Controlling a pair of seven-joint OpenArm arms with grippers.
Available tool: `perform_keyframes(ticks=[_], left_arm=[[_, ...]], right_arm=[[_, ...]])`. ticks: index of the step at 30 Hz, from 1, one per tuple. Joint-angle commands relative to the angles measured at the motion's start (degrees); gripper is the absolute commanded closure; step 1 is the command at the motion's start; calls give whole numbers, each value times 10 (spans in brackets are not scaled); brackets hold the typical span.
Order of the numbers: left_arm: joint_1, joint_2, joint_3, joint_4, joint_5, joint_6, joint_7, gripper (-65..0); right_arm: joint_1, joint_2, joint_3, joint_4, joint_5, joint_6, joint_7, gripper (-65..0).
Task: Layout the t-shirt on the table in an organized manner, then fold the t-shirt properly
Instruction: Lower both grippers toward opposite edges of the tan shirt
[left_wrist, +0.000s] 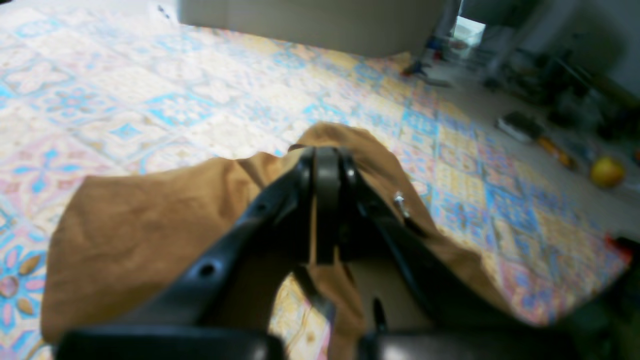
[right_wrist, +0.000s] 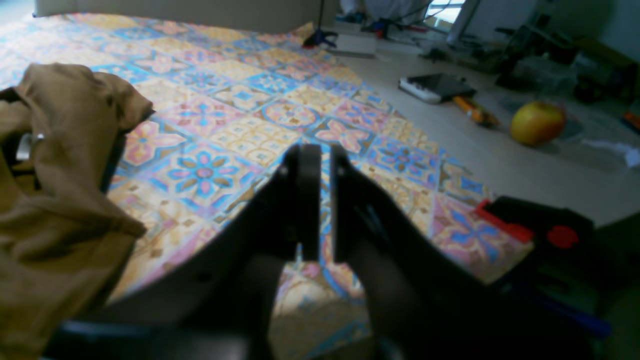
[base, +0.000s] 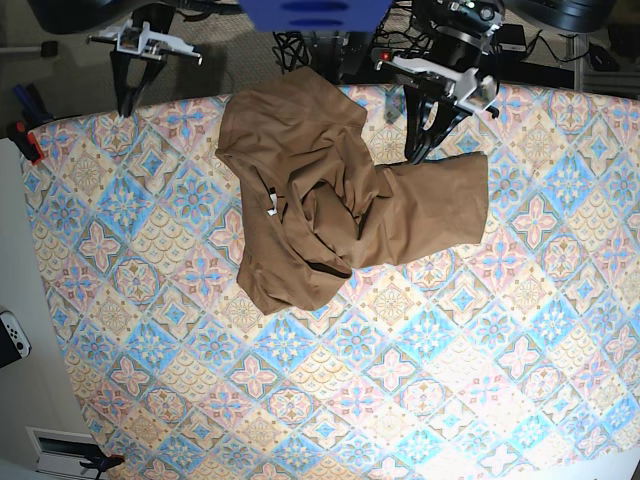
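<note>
The tan-brown t-shirt (base: 330, 200) lies crumpled and twisted on the patterned table (base: 400, 380), toward its far middle, with a small white tag (base: 272, 208) showing. My left gripper (base: 413, 156) is above the shirt's far right part and is shut on nothing; the left gripper (left_wrist: 327, 160) has no fabric between its fingers. My right gripper (base: 126, 104) hovers over the table's far left corner, apart from the shirt. In the right wrist view the right gripper (right_wrist: 324, 155) shows a narrow gap with nothing in it, and the shirt (right_wrist: 60, 175) lies to its left.
Beyond the table's edge the floor holds an apple (right_wrist: 537, 122), a flat dark device (right_wrist: 435, 86) and other clutter. A red and black clamp (right_wrist: 525, 225) sits at the table's corner. A white controller (base: 12, 335) lies off the left edge.
</note>
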Motion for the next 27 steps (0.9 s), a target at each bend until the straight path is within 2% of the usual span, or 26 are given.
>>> perform_keyframes(ticks=[1,7,12,17,27], left_arm=[[5,1,-2,19,-13,-4,10,0],[-6,-6,-47,34,-15,-4,112,0],[-44,-8,-126,34,-14,-4,173,0],[-58,-7,-172,34,-15,-4,203,0],[-58,1,-173,34,-15,-4,206,0]], right_arm=[[-4,3,-10,24,-3,2,2,-64],[-12,7,-69,100,-3,2,-141,-104],[-12,7,-98,127,-3,2,-243,-109],[-9,7,-112,127,-2,2,-278,-109],[-9,7,-111,121,-1,2,-315,-106]])
